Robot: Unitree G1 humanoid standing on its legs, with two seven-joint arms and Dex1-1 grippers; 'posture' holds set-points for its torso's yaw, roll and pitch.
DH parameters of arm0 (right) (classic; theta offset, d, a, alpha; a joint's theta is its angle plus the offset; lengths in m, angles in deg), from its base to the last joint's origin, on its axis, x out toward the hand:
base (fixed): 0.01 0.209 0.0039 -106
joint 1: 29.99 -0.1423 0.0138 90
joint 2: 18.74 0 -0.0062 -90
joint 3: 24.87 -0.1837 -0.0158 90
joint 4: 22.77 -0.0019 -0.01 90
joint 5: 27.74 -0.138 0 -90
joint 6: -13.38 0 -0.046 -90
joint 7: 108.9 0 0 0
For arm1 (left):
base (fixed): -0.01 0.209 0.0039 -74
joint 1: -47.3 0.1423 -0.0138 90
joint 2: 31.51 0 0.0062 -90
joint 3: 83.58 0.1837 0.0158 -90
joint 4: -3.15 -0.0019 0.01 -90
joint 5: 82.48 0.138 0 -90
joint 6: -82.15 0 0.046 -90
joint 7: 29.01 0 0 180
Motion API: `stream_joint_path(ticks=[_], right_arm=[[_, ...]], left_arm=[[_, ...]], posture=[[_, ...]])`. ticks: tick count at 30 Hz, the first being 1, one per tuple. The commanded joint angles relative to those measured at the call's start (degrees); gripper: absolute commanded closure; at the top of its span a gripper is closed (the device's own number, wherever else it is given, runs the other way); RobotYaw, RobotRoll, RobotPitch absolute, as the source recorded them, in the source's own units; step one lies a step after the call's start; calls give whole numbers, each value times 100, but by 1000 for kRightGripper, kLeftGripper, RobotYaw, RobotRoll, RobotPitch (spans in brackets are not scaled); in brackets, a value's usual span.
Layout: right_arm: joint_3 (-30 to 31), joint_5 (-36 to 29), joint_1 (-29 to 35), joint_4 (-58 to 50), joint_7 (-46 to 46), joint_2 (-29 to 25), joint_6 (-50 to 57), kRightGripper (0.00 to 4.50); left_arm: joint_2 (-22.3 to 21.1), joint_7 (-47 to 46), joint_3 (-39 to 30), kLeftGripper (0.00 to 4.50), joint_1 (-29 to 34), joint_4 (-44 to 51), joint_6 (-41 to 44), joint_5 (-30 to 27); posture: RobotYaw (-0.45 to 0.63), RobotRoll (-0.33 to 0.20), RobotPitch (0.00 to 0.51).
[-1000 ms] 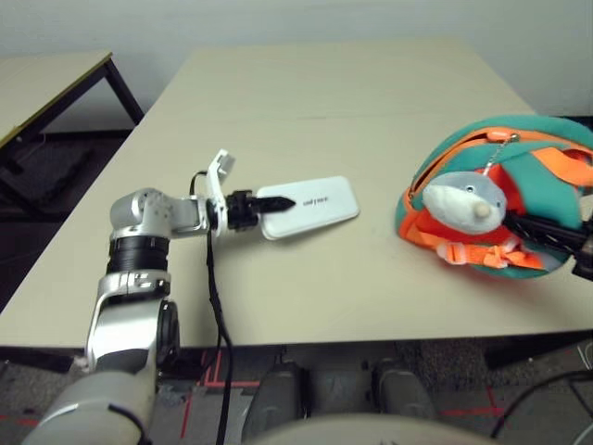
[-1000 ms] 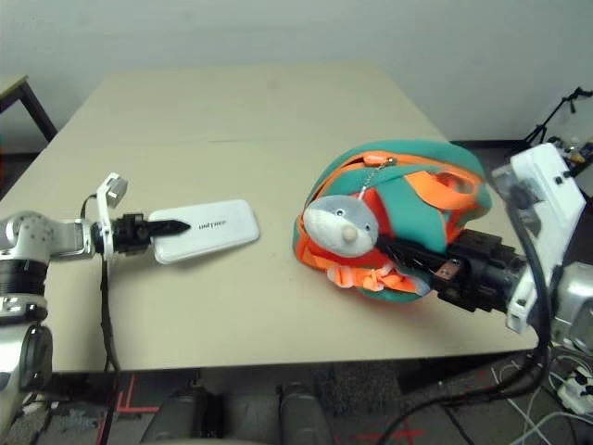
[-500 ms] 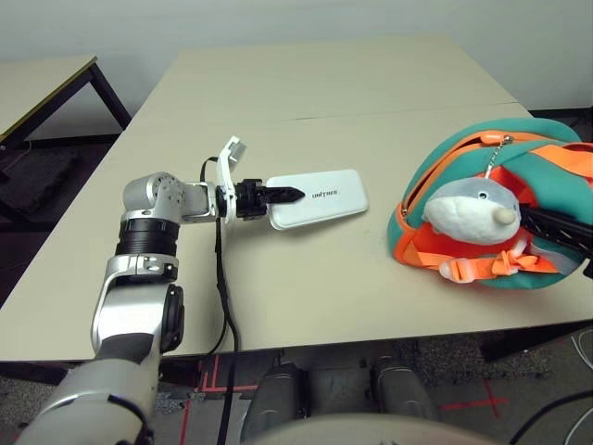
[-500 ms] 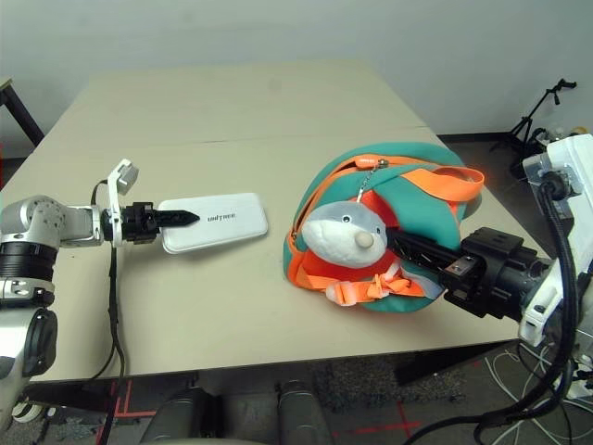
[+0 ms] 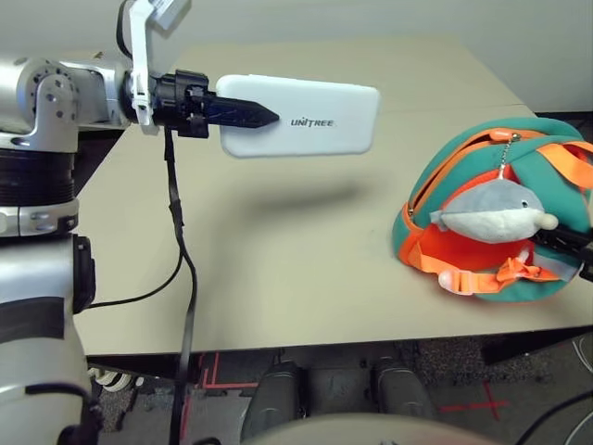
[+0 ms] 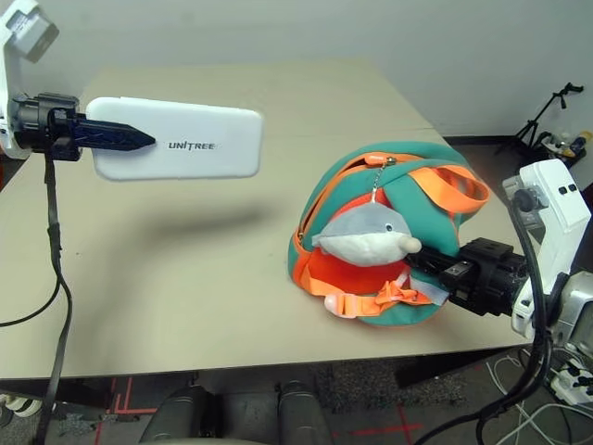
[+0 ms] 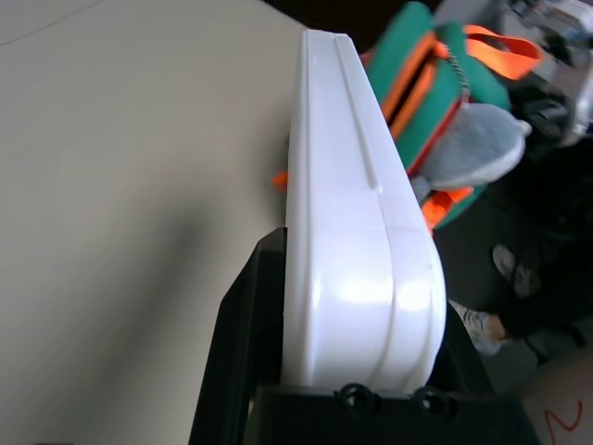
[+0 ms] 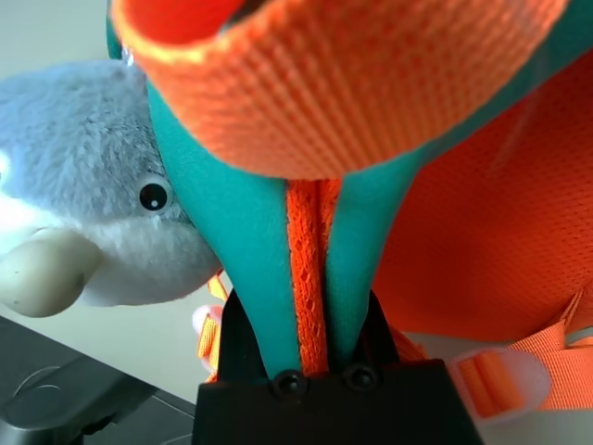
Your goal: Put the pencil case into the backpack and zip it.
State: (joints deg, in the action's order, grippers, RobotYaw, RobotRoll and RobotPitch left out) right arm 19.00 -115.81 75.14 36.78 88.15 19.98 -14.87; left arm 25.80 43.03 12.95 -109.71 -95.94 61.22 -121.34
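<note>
Bare beige table (image 5: 306,269) below; left gripper (image 5: 248,115) clamped the flat white pencil case (image 5: 310,119) aloft, right gripper (image 8: 298,324) pinched the teal-and-orange backpack (image 6: 408,185).

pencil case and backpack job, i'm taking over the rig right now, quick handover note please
Left gripper: shut on the pencil case, holding it by one end in the air above the table, flat side toward the head camera, lettering upright.
Right gripper: shut on a teal and orange edge of the backpack, holding it at the table's right side.
Backpack: on the table, orange-trimmed zip opening gaping toward the case, plush whale hanging in front.
Done: case picked up, backpack held.
Left: carry the case across to the opening, slide it in, release, then zip the backpack.
</note>
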Motion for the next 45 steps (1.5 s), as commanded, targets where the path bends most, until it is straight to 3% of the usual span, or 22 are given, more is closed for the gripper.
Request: stream_joint_path(ticks=[1,20,27,37,45], right_arm=[[57,254,-42,44,166,21,89,4358],[413,414,-585,37,153,162,83,4358],[685,442,-844,94,142,173,45,4358],[1031,577,-1235,156,162,260,22,4358],[1161,710,-1451,291,306,207,107,4358]], left_arm=[[270,136,276,3098,-109,221,-262,64],[1139,1103,1679,3098,-572,-569,-2295,1684],[1656,1400,1935,3098,-885,-655,-2307,1951],[2563,1357,1842,3098,-1320,-1345,-2349,2108],[2485,1366,1362,3101,-1751,-1714,-2262,2029]], posture=[[-93,0,90],[-119,0,92],[-109,0,93],[-122,0,86],[-101,0,97]])
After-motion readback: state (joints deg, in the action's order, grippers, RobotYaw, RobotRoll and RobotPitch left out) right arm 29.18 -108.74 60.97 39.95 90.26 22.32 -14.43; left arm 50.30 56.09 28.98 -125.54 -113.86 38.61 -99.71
